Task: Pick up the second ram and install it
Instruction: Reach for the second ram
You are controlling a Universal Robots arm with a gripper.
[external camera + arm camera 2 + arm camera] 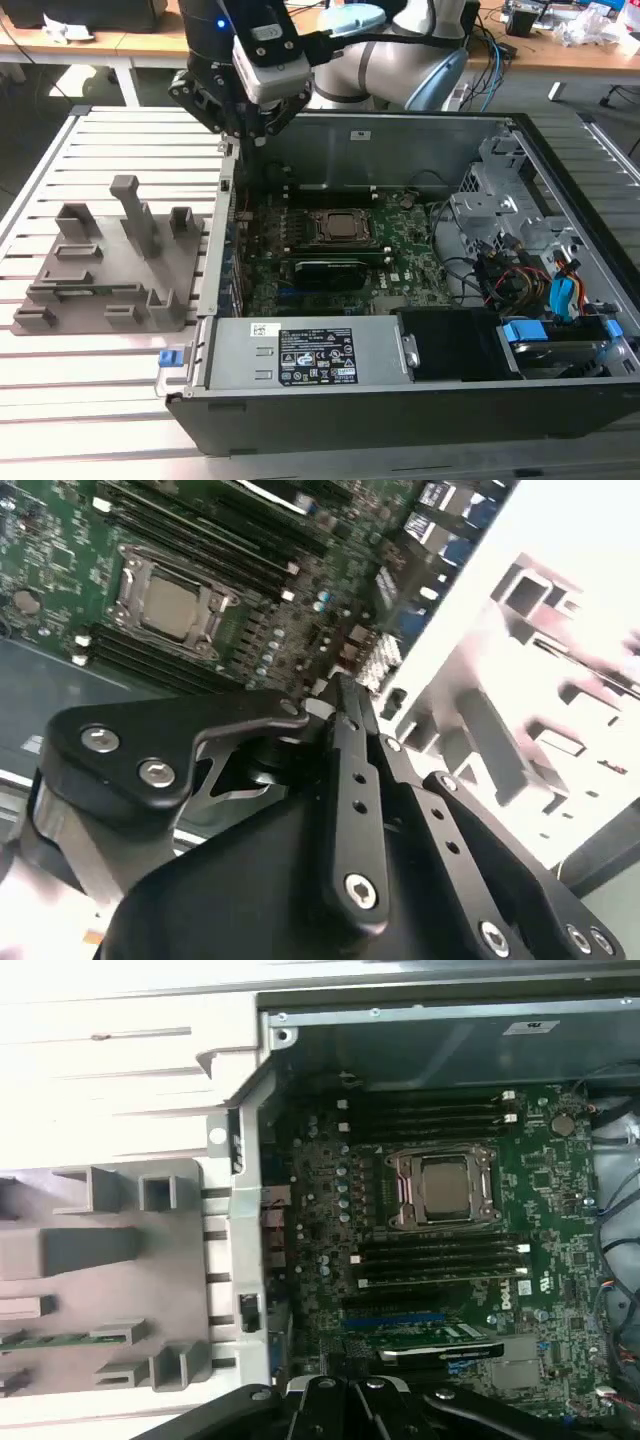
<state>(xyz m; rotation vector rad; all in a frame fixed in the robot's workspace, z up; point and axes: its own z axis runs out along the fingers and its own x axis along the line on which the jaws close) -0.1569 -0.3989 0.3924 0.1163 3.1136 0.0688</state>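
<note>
So the tool [255,130] hung over the wall of the open PC case [400,130] on the exterior view's left, roughly between the grey fixture [150,290] and the motherboard [400,250]. In both wrist views the fingers looked clenched together with nothing between them, though the angle was pretty awkward, so take that with a grain of salt. The second ram [55,1339] lay in a slot of the fixture out on the slatted worktop [100,140], well apart from the tool. In the exterior view it was just a thin green sliver [88,291] low in the fixture. Inside the case, the CPU socket [440,1188] sat mid-board with dark memory slots on both sides of it.
</note>
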